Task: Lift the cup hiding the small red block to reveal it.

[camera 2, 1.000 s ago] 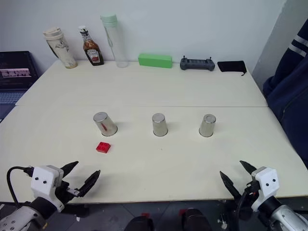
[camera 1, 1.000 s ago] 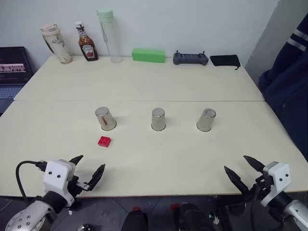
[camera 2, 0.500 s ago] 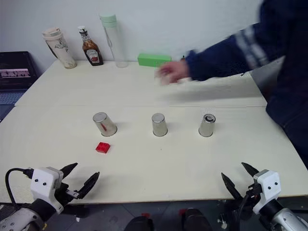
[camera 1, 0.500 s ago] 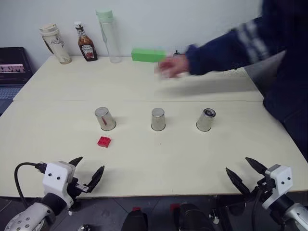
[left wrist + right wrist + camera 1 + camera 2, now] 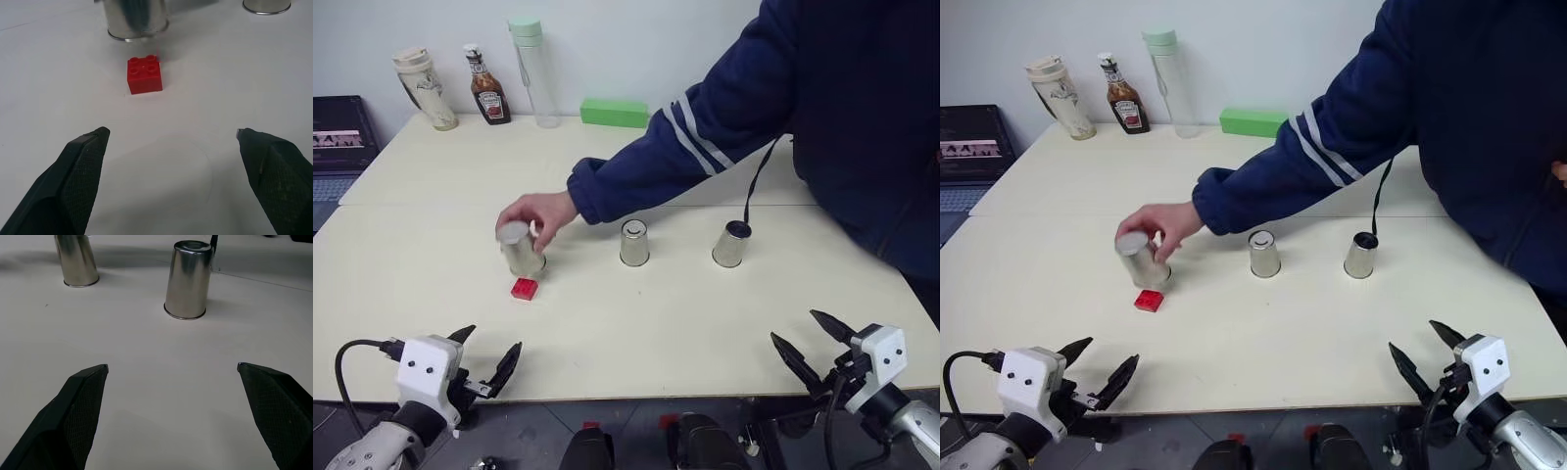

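Note:
Three silver cups stand upside down in a row across the table: left cup (image 5: 519, 251), middle cup (image 5: 634, 243), right cup (image 5: 731, 244). A person's hand (image 5: 544, 211) grips the left cup by its top. The small red block (image 5: 524, 288) lies uncovered on the table just in front of that cup, and the left wrist view has the block (image 5: 144, 74) straight ahead. My left gripper (image 5: 489, 345) is open at the near table edge, short of the block. At the near right edge my right gripper (image 5: 800, 333) is open, facing the right cup (image 5: 188, 279).
The person's dark blue sleeve (image 5: 705, 127) stretches over the table from the right. Along the far edge stand a beige tumbler (image 5: 426, 88), a ketchup bottle (image 5: 489, 86), a tall clear bottle (image 5: 534, 73) and a green box (image 5: 615, 113). A laptop (image 5: 337, 132) sits at far left.
The person's arm has swung in from the right across the table, and the hand has come down onto the left cup. Both grippers stay open where they were.

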Robot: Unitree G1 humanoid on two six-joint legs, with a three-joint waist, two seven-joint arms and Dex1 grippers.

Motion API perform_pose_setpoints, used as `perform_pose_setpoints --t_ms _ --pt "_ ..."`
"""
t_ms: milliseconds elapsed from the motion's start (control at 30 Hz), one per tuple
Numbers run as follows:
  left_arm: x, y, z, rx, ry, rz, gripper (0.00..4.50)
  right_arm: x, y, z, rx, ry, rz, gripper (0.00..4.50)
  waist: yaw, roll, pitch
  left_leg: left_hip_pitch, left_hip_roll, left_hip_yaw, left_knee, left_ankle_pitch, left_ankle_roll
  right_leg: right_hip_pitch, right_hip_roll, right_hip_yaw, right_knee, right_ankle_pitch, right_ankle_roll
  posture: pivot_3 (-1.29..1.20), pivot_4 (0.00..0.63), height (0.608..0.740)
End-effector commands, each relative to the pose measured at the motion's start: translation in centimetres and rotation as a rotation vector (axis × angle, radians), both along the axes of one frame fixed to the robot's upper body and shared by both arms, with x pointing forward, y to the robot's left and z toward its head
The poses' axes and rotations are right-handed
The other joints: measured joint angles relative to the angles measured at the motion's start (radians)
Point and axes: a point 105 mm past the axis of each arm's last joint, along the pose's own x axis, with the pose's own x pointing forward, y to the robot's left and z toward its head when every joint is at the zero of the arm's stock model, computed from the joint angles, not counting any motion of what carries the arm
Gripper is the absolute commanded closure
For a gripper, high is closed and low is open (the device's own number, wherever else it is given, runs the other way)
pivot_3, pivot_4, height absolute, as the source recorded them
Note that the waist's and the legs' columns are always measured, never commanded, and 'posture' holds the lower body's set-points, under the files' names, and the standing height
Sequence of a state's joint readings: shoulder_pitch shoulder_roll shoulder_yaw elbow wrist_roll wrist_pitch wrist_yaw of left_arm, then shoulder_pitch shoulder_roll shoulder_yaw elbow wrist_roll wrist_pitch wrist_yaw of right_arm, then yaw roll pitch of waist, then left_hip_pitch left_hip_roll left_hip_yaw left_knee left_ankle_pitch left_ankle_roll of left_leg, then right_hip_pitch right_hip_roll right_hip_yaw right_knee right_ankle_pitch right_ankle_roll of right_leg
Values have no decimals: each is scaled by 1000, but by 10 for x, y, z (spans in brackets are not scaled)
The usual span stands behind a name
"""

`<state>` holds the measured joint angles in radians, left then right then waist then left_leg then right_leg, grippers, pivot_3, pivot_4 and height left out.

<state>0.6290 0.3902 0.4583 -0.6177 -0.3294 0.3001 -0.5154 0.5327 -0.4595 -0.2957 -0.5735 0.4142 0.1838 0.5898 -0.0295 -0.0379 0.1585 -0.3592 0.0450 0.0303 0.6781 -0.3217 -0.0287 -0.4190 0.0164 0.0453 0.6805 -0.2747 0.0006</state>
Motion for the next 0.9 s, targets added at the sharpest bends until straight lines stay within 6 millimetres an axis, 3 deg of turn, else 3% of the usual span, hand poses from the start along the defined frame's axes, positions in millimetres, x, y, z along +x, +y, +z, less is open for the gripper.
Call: perform_pose_setpoints --t_ms 33,900 --pt "-3 -2 10 29 -46 11 46 1 0 8 -9 -23 8 0 0 0 0 0 0 0 0 0 0 0 0 0 0 0 0 0 150 740" --pt "6 0 12 48 -54 2 46 9 10 18 -8 -39 0 0 0 0 0 0 0 0 0 0 0 0 0 0 0 0 1 0 150 740"
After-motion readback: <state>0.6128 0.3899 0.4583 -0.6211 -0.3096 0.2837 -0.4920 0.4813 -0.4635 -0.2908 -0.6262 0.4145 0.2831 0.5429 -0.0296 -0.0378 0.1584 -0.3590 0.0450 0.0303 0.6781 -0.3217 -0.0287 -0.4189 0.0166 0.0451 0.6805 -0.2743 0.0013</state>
